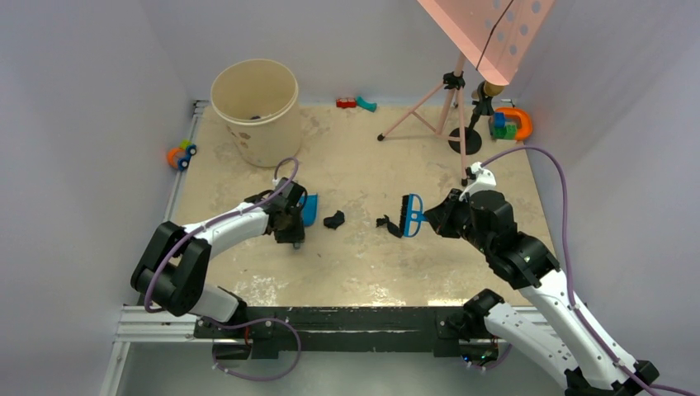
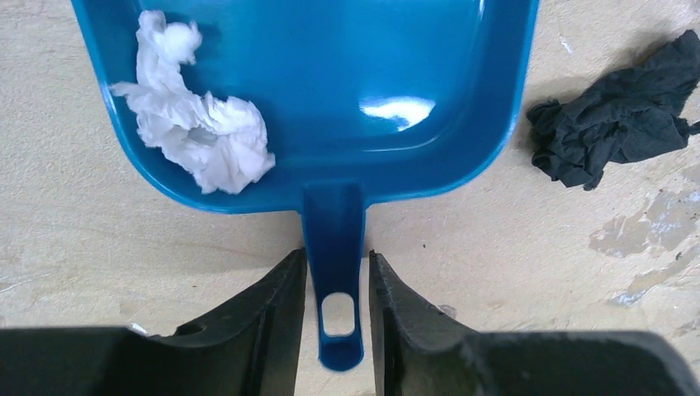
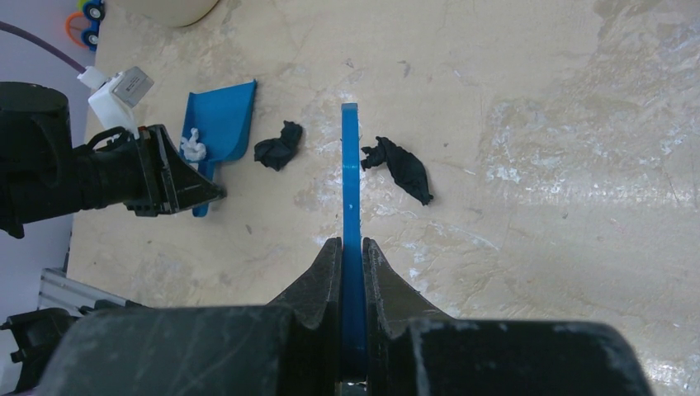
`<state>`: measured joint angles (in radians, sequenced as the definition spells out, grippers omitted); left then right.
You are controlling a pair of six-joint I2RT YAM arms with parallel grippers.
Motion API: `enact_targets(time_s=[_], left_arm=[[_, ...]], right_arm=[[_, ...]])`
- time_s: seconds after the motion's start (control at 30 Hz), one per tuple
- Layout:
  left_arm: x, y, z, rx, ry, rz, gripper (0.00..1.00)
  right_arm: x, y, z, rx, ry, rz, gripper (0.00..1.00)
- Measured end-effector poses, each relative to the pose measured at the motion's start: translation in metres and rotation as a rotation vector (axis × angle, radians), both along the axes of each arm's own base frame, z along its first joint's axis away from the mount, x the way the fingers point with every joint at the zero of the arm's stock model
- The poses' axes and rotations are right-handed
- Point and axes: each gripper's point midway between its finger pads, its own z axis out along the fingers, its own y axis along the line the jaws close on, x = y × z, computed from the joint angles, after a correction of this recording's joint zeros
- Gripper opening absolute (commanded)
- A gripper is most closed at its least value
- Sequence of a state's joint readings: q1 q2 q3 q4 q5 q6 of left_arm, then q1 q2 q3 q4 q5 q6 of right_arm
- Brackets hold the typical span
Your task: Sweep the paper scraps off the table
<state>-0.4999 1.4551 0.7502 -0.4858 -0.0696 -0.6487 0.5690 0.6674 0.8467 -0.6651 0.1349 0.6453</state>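
Note:
The blue dustpan (image 1: 309, 209) lies on the beige table (image 1: 363, 272). It holds a white paper wad (image 2: 198, 136). My left gripper (image 2: 337, 272) is open around the dustpan handle; it shows in the top view (image 1: 290, 223). A black scrap (image 2: 619, 124) lies just right of the pan (image 1: 333, 219). My right gripper (image 3: 352, 247) is shut on the blue hand brush (image 3: 350, 173), held edge-on above the table (image 1: 410, 214). A second black scrap (image 3: 400, 165) lies beside the brush head (image 1: 386, 223). The first black scrap (image 3: 279, 147) lies between the brush and the pan (image 3: 221, 115).
A beige bucket (image 1: 254, 107) stands at the back left, with a toy car (image 1: 182, 154) beside it. A pink tripod (image 1: 437, 107) and coloured toys (image 1: 510, 124) stand at the back right. Red and teal pieces (image 1: 355, 103) lie at the far edge.

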Motion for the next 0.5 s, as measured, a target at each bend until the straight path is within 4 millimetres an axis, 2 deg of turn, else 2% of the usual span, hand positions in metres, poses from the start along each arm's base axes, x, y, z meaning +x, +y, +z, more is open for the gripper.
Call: enact_targets(time_s=[0.1, 0.5], left_arm=[[0.0003, 0.0008, -0.0002, 0.004, -0.002, 0.007, 0.48], [0.0033, 0.0051, 0.002, 0.072, -0.065, 0.019, 0.47]], right_arm=[[-0.0001, 0.0, 0.0001, 0.0, 0.0, 0.0, 0.0], [-0.0016, 0.002, 0.0005, 0.007, 0.002, 0.013, 0.0]])
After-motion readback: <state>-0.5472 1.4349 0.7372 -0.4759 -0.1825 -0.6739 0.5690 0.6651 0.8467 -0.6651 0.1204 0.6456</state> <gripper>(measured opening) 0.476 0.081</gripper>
